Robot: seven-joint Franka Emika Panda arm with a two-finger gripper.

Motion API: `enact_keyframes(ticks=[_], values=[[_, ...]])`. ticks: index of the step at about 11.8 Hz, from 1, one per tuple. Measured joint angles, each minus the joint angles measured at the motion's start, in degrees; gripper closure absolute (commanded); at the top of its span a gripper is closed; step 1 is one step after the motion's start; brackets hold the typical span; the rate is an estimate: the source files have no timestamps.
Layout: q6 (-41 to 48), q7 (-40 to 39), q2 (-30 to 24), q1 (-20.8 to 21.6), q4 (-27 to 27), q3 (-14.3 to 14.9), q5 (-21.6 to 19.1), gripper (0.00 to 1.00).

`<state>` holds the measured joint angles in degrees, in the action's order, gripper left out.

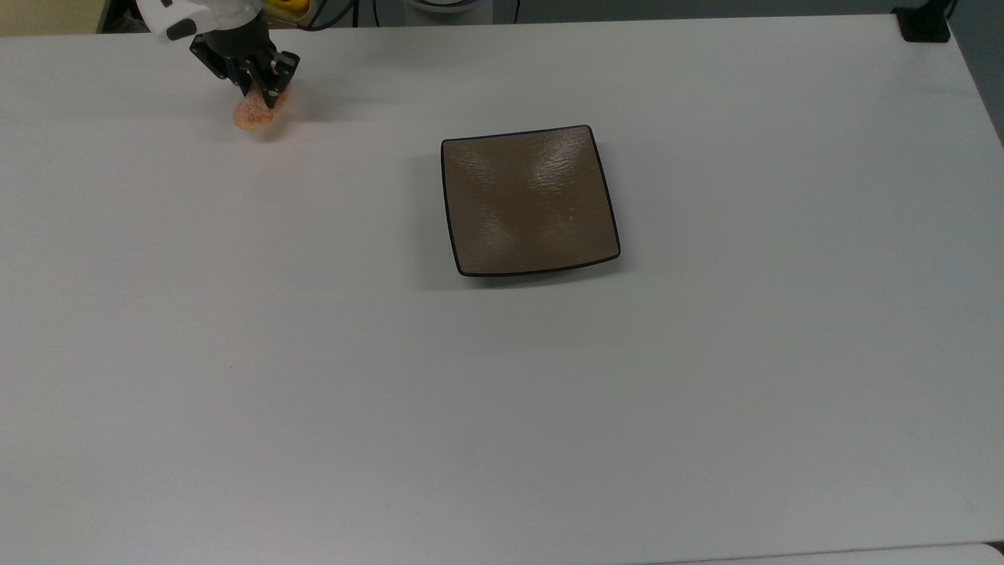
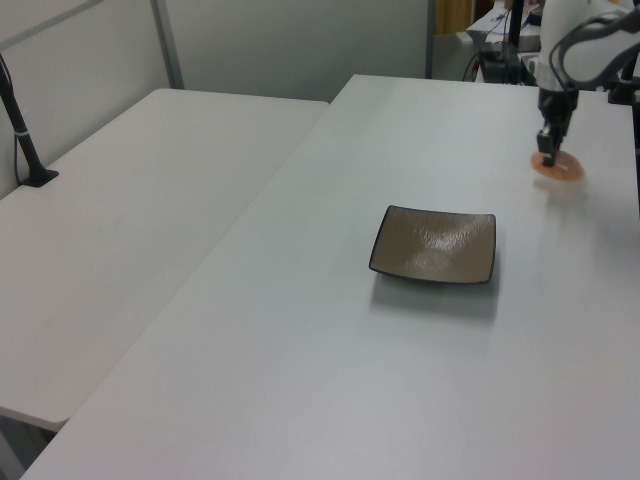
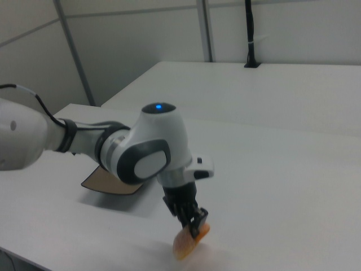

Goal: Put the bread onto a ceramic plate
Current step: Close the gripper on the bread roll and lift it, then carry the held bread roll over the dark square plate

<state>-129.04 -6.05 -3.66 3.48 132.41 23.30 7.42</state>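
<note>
grasp done: claw [image 3: 193, 221] clamps bread [image 3: 186, 241], tilted off worktop [image 1: 502, 392] | left: carry to bare ceramic plate [image 1: 529, 200], release

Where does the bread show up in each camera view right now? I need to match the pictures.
Top view: the bread sits near the top view's upper left, under the gripper.
Left view: the bread is at the left view's upper right, beyond the ceramic plate.
Right view: the bread hangs at the bottom centre, tilted, gripped at its upper end.
Shared landmark: the ceramic plate, brown and square, in all three views.
</note>
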Motion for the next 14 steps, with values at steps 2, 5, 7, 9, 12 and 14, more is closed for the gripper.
enact_keyframes(ticks=[2, 5, 7, 9, 12, 14], values=[[1.63, 2.03, -0.36, 2.12, -4.19, -0.02, -5.60, 0.72], [2.86, 4.41, -0.49, 4.46, -8.89, -0.07, -14.33, 0.72], [2.86, 9.19, -0.49, 7.39, -10.89, -0.11, -17.02, 0.72], [2.87, 13.99, -0.48, 11.34, -12.14, -0.17, -18.92, 0.72], [2.87, 19.83, -0.34, 16.09, -12.76, -0.20, -19.87, 0.72], [2.87, 23.12, 0.72, 19.44, -13.55, -0.23, -19.96, 0.72]])
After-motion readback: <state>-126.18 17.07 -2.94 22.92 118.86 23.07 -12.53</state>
